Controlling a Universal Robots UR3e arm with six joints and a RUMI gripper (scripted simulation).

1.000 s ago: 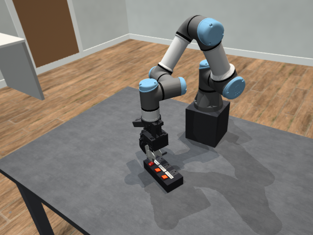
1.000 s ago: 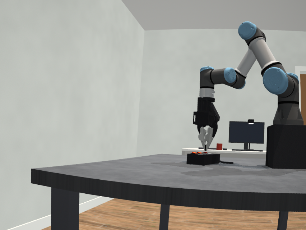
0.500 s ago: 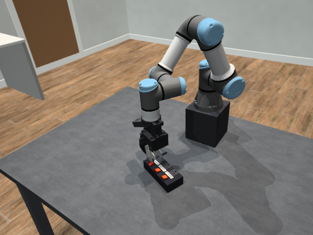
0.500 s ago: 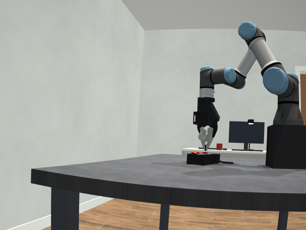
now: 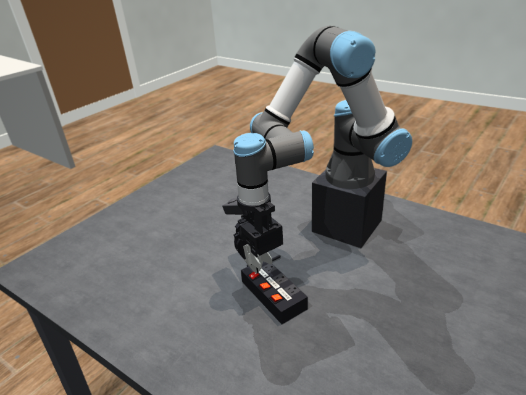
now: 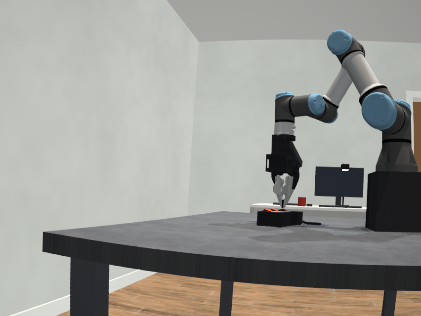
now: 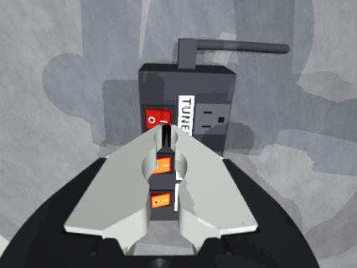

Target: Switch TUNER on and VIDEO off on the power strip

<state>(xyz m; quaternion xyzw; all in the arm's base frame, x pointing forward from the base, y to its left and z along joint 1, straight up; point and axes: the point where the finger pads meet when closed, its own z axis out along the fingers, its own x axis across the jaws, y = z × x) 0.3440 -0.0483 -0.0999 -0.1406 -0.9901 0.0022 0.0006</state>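
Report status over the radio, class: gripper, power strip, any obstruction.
Gripper shut, empty, tips at the TUNER switch. Power strip flat, right way up; TUNER rocker dark red, other two bright orange. Nothing in the way.

Arm (image 5: 293, 89) arched, wrist vertical, pincer (image 7: 166, 131) closed, pointing down

An office-like room: wood plank floor (image 5: 140, 110), plain grey walls (image 6: 102, 101), a brown door (image 5: 76, 46), and a white desk (image 6: 306, 207) carrying a monitor (image 6: 338, 181), keyboard and red mug (image 6: 301, 201)
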